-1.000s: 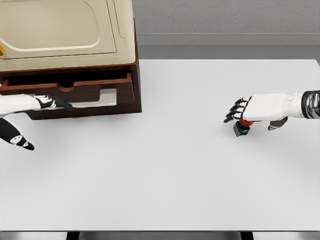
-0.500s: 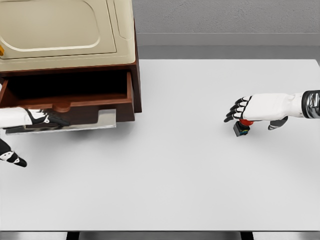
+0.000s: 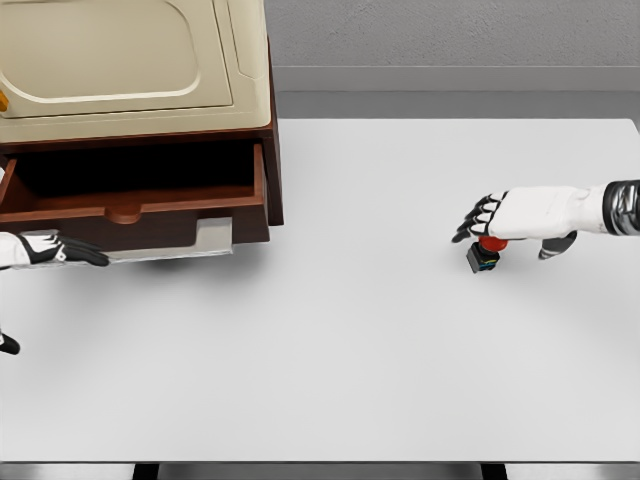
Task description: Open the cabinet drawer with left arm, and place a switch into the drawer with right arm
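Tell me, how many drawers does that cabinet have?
1 that I can see: the drawer, pulled open at the front of the cabinet, at the table's left rear. Others may lie outside the picture.

White table fills most of view, evenly lit, soft shadows. Grey textured wall behind far edge, paler ledge strip beneath. Dark table legs at near edge.
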Robot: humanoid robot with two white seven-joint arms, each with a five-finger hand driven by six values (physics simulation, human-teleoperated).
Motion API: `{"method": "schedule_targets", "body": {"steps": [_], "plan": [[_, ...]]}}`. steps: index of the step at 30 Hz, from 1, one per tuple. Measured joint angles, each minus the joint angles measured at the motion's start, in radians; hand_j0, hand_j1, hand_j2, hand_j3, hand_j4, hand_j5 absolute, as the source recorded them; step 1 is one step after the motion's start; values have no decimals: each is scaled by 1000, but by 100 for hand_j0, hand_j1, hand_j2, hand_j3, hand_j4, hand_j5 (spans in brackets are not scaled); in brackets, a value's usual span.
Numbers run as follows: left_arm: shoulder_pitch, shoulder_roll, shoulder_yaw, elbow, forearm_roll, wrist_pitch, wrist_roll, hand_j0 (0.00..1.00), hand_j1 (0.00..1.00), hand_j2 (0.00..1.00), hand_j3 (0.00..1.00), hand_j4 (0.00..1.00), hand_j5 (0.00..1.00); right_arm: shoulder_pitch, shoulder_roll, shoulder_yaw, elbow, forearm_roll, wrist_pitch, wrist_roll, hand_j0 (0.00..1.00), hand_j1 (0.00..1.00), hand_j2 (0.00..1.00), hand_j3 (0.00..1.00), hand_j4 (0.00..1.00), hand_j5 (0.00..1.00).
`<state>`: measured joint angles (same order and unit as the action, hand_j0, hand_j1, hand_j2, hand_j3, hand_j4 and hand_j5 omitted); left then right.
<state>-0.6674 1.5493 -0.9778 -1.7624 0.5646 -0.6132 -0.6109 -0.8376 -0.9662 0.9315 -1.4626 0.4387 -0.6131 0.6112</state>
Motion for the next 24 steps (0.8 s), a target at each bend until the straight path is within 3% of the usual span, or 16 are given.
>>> {"method": "schedule_targets", "body": {"steps": [6, 11, 15, 18, 24], "plan": [[9, 57, -19, -4, 37, -13, 2, 100, 100, 100, 100, 100, 100, -2, 3, -2, 3, 2, 0, 0, 94, 94, 94, 94, 94, 94], [2, 117, -89, -18, 133, -31, -7, 100, 100, 100, 100, 100, 100, -3, 4, -3, 4, 2, 0, 0, 89, 89, 89, 89, 89, 89], [-1, 149, -137, -10, 129, -1, -2, 100, 100, 100, 100, 100, 100, -3, 4, -6, 4, 2, 0, 0, 87, 87, 87, 87, 87, 87], [-5, 161, -146, -4, 75, 0, -1, 100, 100, 100, 100, 100, 100, -2, 4, -7, 4, 1, 0, 0, 86, 86, 86, 86, 86, 86], [-3, 168, -154, 0, 51, 0, 0, 100, 100, 100, 100, 100, 100, -2, 2, -7, 3, 1, 0, 0, 90, 90, 90, 90, 90, 90]]}}
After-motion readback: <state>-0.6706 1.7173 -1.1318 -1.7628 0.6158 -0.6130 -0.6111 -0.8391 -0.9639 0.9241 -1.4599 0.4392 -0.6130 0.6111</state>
